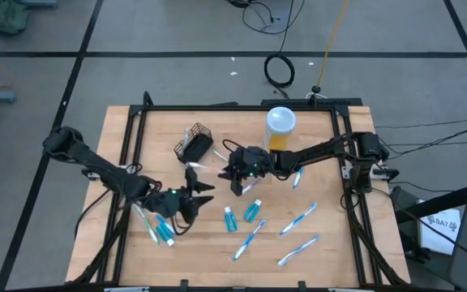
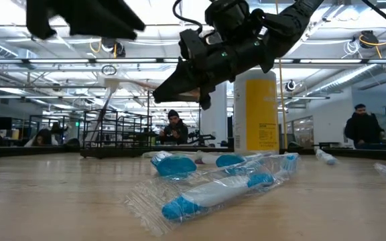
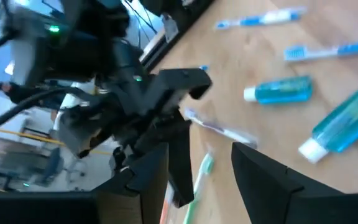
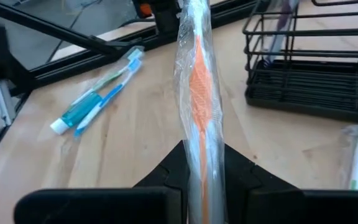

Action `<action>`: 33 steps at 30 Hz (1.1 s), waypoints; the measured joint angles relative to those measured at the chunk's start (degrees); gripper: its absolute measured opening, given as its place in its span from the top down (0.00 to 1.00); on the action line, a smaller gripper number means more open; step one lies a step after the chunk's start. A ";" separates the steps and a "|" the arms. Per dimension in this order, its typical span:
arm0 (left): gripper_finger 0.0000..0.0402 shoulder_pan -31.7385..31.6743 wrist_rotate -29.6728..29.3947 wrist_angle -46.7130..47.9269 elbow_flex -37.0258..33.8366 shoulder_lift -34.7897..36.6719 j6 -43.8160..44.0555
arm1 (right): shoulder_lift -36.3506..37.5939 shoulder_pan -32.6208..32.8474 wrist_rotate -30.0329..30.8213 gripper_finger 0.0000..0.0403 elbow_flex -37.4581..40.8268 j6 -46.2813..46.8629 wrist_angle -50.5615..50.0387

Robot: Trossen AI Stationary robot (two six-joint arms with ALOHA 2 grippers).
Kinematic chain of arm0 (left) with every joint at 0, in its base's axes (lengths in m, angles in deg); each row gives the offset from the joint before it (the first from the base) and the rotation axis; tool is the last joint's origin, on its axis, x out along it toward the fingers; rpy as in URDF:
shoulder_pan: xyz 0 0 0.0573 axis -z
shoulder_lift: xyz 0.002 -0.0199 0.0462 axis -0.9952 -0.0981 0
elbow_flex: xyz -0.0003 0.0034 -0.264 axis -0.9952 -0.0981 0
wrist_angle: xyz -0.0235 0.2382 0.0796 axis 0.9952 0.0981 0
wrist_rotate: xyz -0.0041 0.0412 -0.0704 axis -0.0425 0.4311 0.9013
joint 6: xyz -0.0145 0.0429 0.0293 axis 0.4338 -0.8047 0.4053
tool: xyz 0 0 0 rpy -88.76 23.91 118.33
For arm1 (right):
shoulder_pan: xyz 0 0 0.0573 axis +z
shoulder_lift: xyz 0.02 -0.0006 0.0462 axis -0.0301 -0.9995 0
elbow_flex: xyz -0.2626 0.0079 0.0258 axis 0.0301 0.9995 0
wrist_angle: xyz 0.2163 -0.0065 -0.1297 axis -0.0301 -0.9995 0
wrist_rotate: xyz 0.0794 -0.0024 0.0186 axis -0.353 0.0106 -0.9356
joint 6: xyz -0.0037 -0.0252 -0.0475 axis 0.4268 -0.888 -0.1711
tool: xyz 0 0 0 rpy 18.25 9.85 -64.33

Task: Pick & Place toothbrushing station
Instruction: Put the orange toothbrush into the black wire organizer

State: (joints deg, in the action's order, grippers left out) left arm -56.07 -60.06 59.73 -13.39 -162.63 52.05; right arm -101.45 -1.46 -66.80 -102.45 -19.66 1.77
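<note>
My right gripper hovers at mid-table, shut on a clear-wrapped toothbrush with an orange handle. The black wire-mesh basket stands just beyond it toward the far left and also shows in the right wrist view. My left gripper is open and empty, raised near the table's left-centre and facing my right gripper. A green wrapped toothbrush lies on the table below it. Blue-and-white toothbrushes and teal tubes lie flat on the near half of the table. My right gripper pinches the wrapped toothbrush by its orange handle between its two fingers. The brush runs forward along the fingers and sticks out past their tips. It is lifted clear of the table.
A yellow bottle with a white cap stands at the far centre. A teal tube and a toothbrush lie near the left rail. A wrapped toothbrush lies close to the low camera. People sit in the room beyond the table.
</note>
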 joint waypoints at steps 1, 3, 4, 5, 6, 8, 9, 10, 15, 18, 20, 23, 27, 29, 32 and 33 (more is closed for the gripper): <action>0.55 0.52 -0.42 2.00 1.02 1.19 0.95 | 0.00 0.03 -0.22 0.90 0.00 -0.12 0.00; 0.57 1.25 -1.34 5.84 2.74 3.86 2.79 | 0.00 0.24 -1.72 0.90 0.00 -1.44 -0.06; 0.57 1.58 -1.66 8.06 3.23 5.23 3.54 | 0.00 0.28 -3.63 0.90 0.00 -2.34 0.00; 0.58 1.81 -1.87 10.14 3.43 6.67 4.14 | 0.00 0.43 -5.88 0.90 0.00 -3.34 0.07; 0.59 1.93 -1.97 11.94 3.41 8.37 4.68 | 0.00 0.61 -8.28 0.90 0.00 -4.26 0.16; 0.60 2.12 -1.49 14.58 3.16 12.14 6.24 | 0.00 1.09 -12.67 0.90 0.00 -5.85 1.32; 0.60 2.15 -0.42 15.94 2.98 14.22 7.17 | 0.00 1.37 -14.31 0.90 0.00 -6.17 2.28; 0.61 2.18 1.09 17.45 2.67 16.13 8.15 | 0.00 1.57 -16.01 0.90 0.00 -6.30 3.47; 0.61 2.14 5.79 21.99 -3.01 24.53 13.69 | 0.00 2.54 -25.61 0.90 0.00 -7.37 9.59; 0.61 2.11 7.67 18.21 -9.12 28.22 14.17 | 0.00 3.46 -27.69 0.90 0.00 -6.82 15.46; 0.61 2.08 9.27 10.25 -13.69 28.73 12.29 | 0.02 3.88 -27.57 0.90 0.00 -6.67 18.05; 0.61 1.92 12.90 -7.32 -20.62 28.15 6.50 | 0.02 4.35 -27.26 0.90 0.00 -6.64 19.85; 0.61 0.76 14.35 -29.31 -27.26 24.10 1.94 | 0.02 4.46 -27.28 0.89 0.00 -6.94 19.87; 0.61 -0.01 14.69 -37.48 -28.77 21.80 2.43 | 0.02 4.44 -27.16 0.89 0.00 -6.88 20.18; 0.61 -2.11 17.08 -42.90 -28.80 18.17 5.76 | 0.02 4.40 -27.05 0.89 0.00 -7.23 20.40; 0.61 -2.98 17.94 -42.84 -28.61 16.95 6.95 | 0.02 4.41 -27.04 0.89 0.00 -7.23 20.52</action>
State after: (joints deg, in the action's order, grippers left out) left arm -59.04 -42.11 16.90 -42.00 -145.69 59.00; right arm -101.43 2.95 -93.84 -102.45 -26.89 22.29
